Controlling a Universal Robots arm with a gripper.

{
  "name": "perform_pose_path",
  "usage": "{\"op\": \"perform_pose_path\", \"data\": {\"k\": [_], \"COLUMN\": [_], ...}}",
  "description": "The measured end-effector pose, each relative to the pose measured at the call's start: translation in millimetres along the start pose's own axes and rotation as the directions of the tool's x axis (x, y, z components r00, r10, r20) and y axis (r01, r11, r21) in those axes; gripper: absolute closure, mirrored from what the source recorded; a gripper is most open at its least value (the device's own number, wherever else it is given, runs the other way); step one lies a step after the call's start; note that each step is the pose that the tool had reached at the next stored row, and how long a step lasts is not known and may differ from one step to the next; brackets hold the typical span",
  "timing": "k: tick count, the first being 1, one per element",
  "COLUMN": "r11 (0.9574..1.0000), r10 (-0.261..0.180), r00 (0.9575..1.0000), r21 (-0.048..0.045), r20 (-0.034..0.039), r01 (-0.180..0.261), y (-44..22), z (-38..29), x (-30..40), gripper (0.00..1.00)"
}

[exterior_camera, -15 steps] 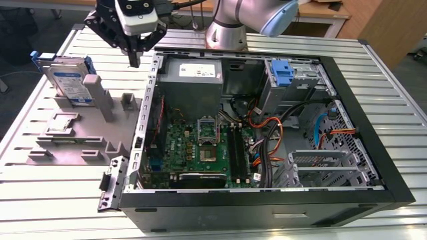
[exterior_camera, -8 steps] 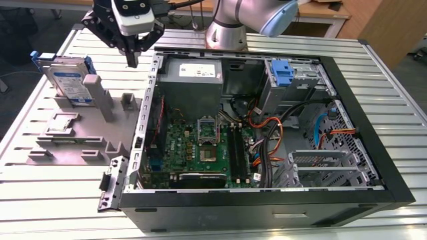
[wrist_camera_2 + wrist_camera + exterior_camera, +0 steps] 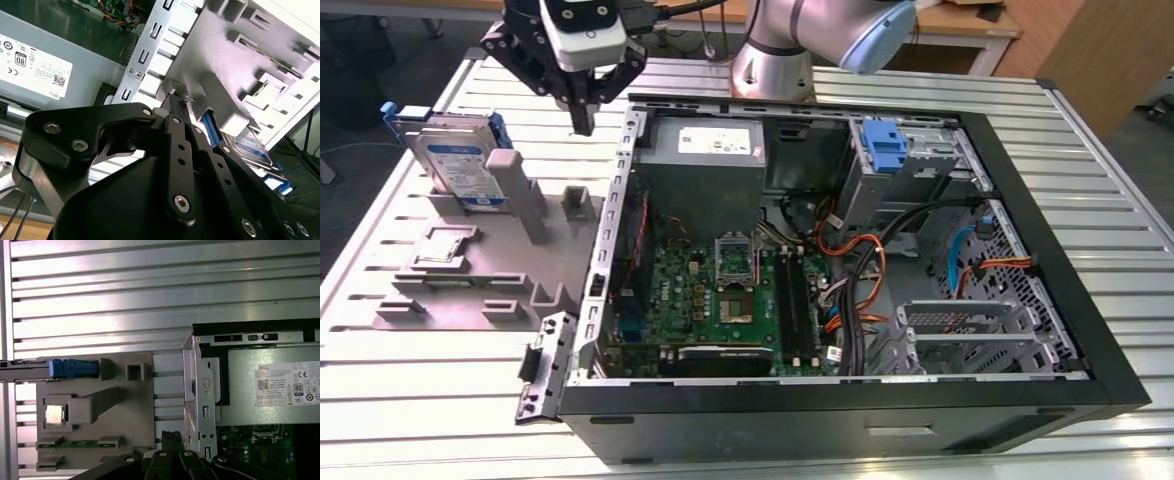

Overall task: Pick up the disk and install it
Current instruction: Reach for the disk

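Observation:
The disk (image 3: 458, 160) is a silver drive with a white-and-blue label and a blue carrier. It stands on edge in a grey fixture (image 3: 480, 290) at the exterior view's left, beside the open computer case. In the first wrist view the disk (image 3: 72, 368) is edge-on, with its blue frame showing. In the second wrist view the disk (image 3: 250, 146) lies past the fixture's posts. My gripper (image 3: 583, 118) hangs above the table between the fixture and the case wall, to the right of the disk and apart from it. Both wrist views show its fingers (image 3: 172, 436) (image 3: 176, 102) shut with nothing between them.
The open black computer case (image 3: 1067, 300) lies on the slatted metal table (image 3: 881, 85). It holds a grey power-supply box (image 3: 704, 150), a motherboard (image 3: 720, 300), orange cables (image 3: 867, 265) and a blue bracket (image 3: 887, 145) in the drive bay. A small chip (image 3: 55, 414) sits in the fixture.

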State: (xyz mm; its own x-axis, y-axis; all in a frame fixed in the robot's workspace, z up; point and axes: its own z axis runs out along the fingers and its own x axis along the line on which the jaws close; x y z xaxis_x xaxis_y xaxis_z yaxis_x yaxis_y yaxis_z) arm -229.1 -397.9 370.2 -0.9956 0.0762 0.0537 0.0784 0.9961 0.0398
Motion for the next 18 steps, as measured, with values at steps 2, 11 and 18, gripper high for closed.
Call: {"op": "perform_pose_path", "data": {"k": [2,11,18], "r11": [1.0,1.0,1.0], "r10": [0.0,-0.002,-0.002], "r00": [1.0,1.0,1.0], "r21": [0.0001,-0.0038,-0.0037], "r20": [0.0,0.0025,0.0036], "r01": [0.0,0.002,0.003], "y": [-0.2,4.1,-3.1], "z": [0.3,5.3,5.4], "x": [3.9,27.2,28.1], "gripper": [0.9,0.9,0.9]}}
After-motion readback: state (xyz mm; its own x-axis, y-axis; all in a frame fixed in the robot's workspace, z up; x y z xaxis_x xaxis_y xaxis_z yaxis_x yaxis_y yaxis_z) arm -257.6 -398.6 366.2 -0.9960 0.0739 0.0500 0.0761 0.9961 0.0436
